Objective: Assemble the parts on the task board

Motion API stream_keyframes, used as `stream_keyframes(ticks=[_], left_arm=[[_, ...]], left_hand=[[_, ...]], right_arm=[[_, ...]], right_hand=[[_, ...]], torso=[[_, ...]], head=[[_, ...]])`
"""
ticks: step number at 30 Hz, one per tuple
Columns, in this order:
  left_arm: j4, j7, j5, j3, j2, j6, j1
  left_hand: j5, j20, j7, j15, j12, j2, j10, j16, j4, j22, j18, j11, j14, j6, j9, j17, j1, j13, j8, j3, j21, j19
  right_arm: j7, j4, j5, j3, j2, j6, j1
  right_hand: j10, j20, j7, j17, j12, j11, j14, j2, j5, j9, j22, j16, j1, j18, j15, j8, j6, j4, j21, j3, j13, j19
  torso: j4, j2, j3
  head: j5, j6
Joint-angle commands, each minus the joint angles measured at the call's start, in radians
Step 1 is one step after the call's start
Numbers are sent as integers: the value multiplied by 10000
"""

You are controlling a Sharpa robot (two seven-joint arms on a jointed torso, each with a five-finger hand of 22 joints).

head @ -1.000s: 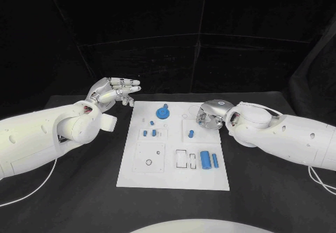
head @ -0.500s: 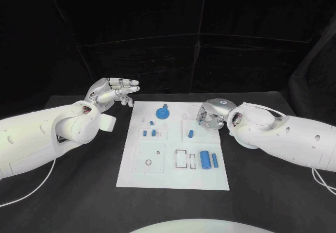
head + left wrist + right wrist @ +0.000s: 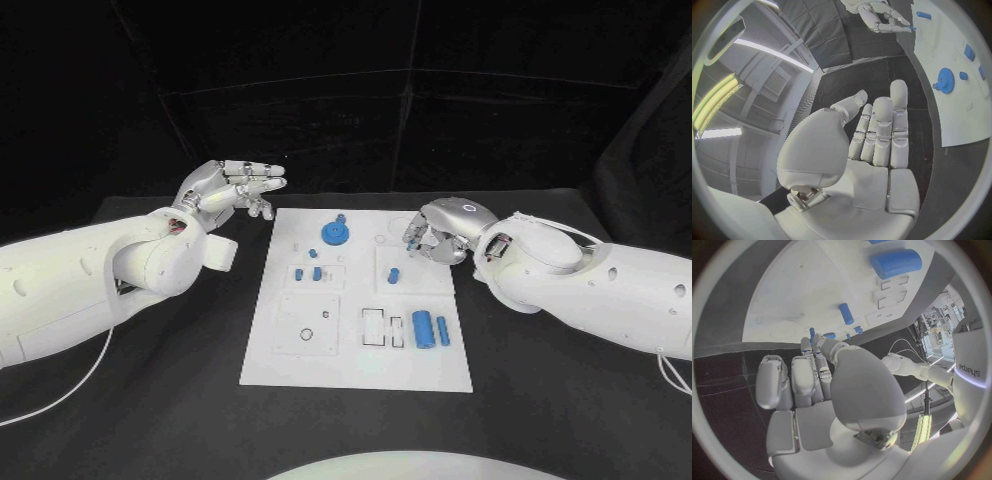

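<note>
Head view first: where does the task board point(image 3: 287, 365) lie?
— Mid-table, long side running near to far. A blue gear point(image 3: 335, 234) sits at its far end, small blue pegs point(image 3: 299, 273) just nearer on the left, and a thick blue cylinder point(image 3: 423, 328) toward the near right.

— And the right hand point(image 3: 437, 232)?
— It hangs over the board's far right corner, fingers drawn in together. A sliver of blue point(image 3: 911, 28) shows at its fingertips in the left wrist view, but I cannot tell whether it is held.

— The left hand point(image 3: 231, 188)?
— It is off the board's far left corner, above the black table point(image 3: 159, 400), with its fingers stretched out, thumb apart, palm bare, holding nothing.
</note>
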Motion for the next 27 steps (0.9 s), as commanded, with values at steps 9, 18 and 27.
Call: stream_keyframes(ticks=[9,18,27], left_arm=[[80,78,54,8,45,-18,14],[248,106,172,7,183,-22,13],[428,108,211,2,233,-38,13]], left_hand=[[30,1,37,27,45,-18,-83,1,-73,-17,128,-12,-85,-71,-6,-19,87,-15,-70,-21,-65,-54],[30,2,41,28,50,-19,-84,4,-73,-18,127,-11,-85,-76,-6,-19,85,-15,-72,-23,-66,-54],[30,3,46,31,61,-22,-80,5,-73,-18,126,-9,-88,-80,-7,-27,81,-13,-74,-30,-67,-53]], right_arm=[[577,874,1129,9,361,-932,21],[718,820,1031,-6,1437,-54,-261],[601,423,565,-14,2133,533,-808]], right_hand=[[-40,15,64,8,-29,53,285,-74,138,-17,23,66,-89,-138,-21,-79,-18,-92,75,79,7,63],[-59,22,78,15,-43,65,284,-66,185,-24,13,76,-98,-135,-12,-96,-39,-127,70,111,6,50],[-80,28,90,7,-57,77,280,-58,218,-30,23,77,-103,-137,-4,-115,-65,-160,76,137,6,51]], torso=[[19,16,-15],[8,12,-33],[-2,10,-19]], head=[[277,8],[569,-42],[751,-151]])
